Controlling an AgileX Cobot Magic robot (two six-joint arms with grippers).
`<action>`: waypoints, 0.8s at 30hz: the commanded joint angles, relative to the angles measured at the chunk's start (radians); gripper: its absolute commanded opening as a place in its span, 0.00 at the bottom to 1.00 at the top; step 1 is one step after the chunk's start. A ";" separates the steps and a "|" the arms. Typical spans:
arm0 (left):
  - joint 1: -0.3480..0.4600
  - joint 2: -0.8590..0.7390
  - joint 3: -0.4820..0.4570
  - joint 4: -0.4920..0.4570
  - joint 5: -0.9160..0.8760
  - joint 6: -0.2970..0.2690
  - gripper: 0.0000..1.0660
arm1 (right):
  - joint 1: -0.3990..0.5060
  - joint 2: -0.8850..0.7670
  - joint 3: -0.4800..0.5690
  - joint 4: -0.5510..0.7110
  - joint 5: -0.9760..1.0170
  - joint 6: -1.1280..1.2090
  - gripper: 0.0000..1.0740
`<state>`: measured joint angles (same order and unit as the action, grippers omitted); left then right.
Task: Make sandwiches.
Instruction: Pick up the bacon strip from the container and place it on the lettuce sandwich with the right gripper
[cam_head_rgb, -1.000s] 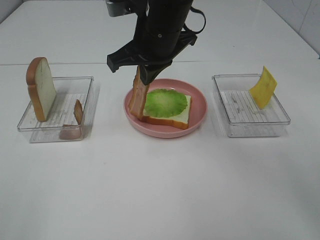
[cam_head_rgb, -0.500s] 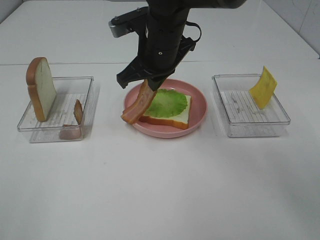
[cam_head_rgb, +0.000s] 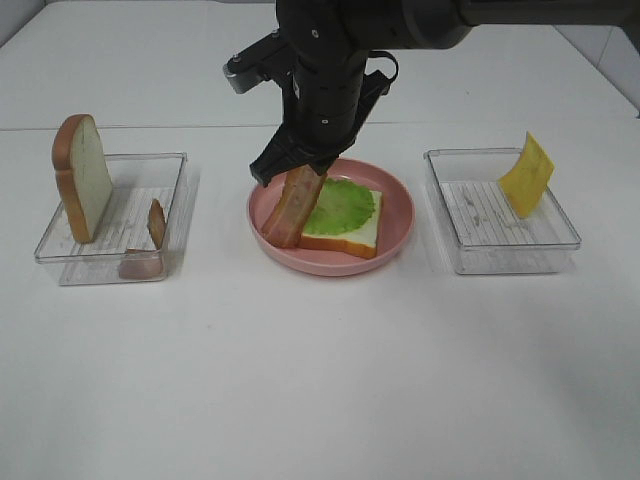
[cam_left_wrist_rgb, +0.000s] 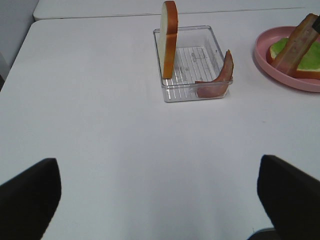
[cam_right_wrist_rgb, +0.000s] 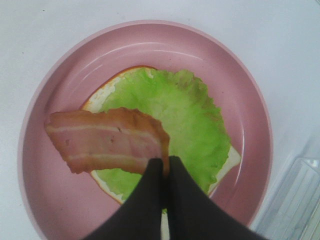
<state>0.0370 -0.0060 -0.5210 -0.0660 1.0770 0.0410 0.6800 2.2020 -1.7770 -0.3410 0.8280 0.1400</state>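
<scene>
Altogether two bread slices (cam_head_rgb: 85, 180) (cam_head_rgb: 366, 230), two bacon strips (cam_head_rgb: 292, 205) (cam_head_rgb: 156, 222), one clamped in right pincer (cam_right_wrist_rgb: 163, 167), left pincer (cam_left_wrist_rgb: 159, 192) apart.

Bacon strip (cam_head_rgb: 292, 206) tilts over lettuce-topped bread (cam_head_rgb: 347, 228), perhaps touching.

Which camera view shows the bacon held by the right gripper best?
The right wrist view: the held bacon shows its flat face, pinched at one end by the right gripper. The exterior high view shows it tilted over the plate. The left wrist view shows it small, at the edge.
</scene>
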 joint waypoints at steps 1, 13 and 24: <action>0.003 -0.016 0.001 -0.004 -0.002 0.000 0.95 | 0.000 0.000 -0.010 -0.036 -0.007 0.002 0.00; 0.003 -0.016 0.001 -0.004 -0.002 0.000 0.95 | -0.001 0.051 -0.010 -0.077 0.007 0.003 0.00; 0.003 -0.016 0.001 -0.004 -0.002 0.000 0.95 | -0.001 0.068 -0.010 -0.213 0.004 0.111 0.00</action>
<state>0.0370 -0.0060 -0.5210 -0.0660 1.0770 0.0410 0.6800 2.2690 -1.7770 -0.5220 0.8310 0.2310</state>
